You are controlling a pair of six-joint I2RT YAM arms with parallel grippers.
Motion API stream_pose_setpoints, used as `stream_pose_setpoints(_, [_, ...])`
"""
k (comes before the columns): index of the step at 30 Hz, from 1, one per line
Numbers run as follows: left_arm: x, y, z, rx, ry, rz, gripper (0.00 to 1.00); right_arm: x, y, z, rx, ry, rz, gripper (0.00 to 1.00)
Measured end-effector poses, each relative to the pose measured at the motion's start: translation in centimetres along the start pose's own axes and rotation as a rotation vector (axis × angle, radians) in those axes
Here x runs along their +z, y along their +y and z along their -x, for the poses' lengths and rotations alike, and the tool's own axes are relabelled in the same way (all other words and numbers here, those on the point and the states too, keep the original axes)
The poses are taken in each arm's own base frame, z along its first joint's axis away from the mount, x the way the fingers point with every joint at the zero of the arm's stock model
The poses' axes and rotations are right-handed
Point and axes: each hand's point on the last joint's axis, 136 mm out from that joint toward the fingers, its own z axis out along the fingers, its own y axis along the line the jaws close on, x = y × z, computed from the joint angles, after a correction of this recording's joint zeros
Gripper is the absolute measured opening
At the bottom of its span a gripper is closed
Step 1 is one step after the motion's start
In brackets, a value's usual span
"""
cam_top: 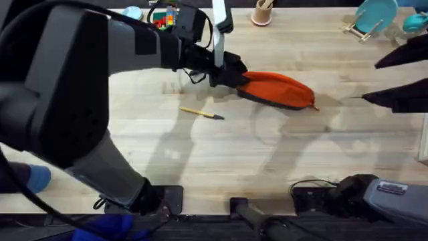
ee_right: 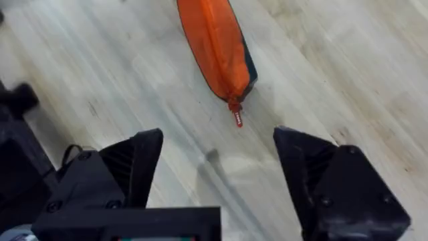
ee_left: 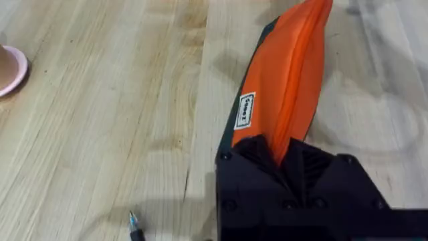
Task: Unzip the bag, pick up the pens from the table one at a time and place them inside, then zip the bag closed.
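So, quick rundown from my remote seat:

Left gripper (cam_top: 231, 73): my black two-finger claw is pinched onto one end of the soft orange fabric pencil pouch (cam_top: 277, 89); in the left wrist view the orange fabric (ee_left: 287, 87) runs straight down between the fingers (ee_left: 249, 175).

Right gripper (ee_right: 217, 161): spread wide and holding nothing. It hangs above the table, with the far end of the pouch (ee_right: 217, 43) just ahead of the gap between its fingers (ee_right: 137, 164).

Pouch: is held up off the light wooden plank tabletop (cam_top: 267, 154), stretching from the left gripper toward the right one. Dark grey underside shows along its edge, plus a small white label on the side (ee_left: 245, 111). A little red zipper pull (ee_right: 236, 117) dangles at the end nearest the right gripper. Can't tell from here whether the zip is open or closed.

Yellow pen: slim yellow stick with a dark tip (cam_top: 200, 113) on the table, near the left gripper but not touching the pouch.

Pen tip: a dark tip (ee_left: 134, 226) pokes in beside the left gripper in its wrist view; can't tell which pen.
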Motion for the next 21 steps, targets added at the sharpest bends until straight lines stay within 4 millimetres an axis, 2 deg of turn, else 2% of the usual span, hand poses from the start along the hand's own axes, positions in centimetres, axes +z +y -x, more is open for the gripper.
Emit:
stream_pose_setpoints(9, [0.0, 0.0, 0.0, 0.000, 0.000, 0.000, 0.043, 1.1, -1.0, -0.9, -0.002, -0.001, 0.057, 0.996])
stream_pose_setpoints(21, [0.0, 0.0, 0.0, 0.001, 0.000, 0.000, 0.042, 1.2, -1.2, -1.0, -0.010, -0.001, 0.058, 0.995])
